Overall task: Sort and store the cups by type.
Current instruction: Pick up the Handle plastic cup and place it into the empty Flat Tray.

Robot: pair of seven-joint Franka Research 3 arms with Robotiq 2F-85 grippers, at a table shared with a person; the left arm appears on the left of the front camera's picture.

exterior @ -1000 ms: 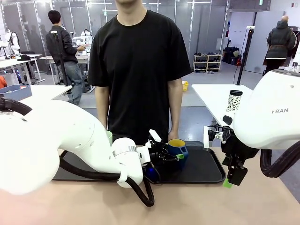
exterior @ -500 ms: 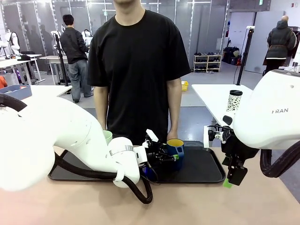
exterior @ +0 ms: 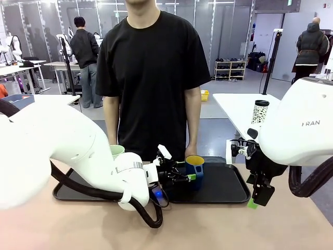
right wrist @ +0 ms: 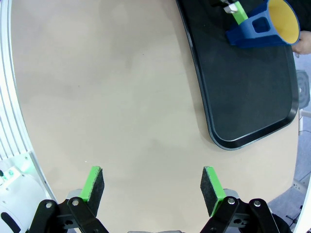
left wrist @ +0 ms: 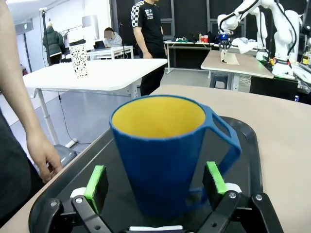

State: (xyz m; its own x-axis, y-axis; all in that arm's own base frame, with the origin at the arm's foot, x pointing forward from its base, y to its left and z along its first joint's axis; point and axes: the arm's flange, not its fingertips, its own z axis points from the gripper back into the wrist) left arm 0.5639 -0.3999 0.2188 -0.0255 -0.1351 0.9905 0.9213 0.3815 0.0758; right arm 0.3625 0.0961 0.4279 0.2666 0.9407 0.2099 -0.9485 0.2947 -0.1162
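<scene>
Front view: the mug is seen upright on the tray at centre, bracketed by the spread left gripper; the right gripper is spread over bare table.

table: tan | on it: 2 black trays

One blue mug, one green tumbler, two trays
</scene>
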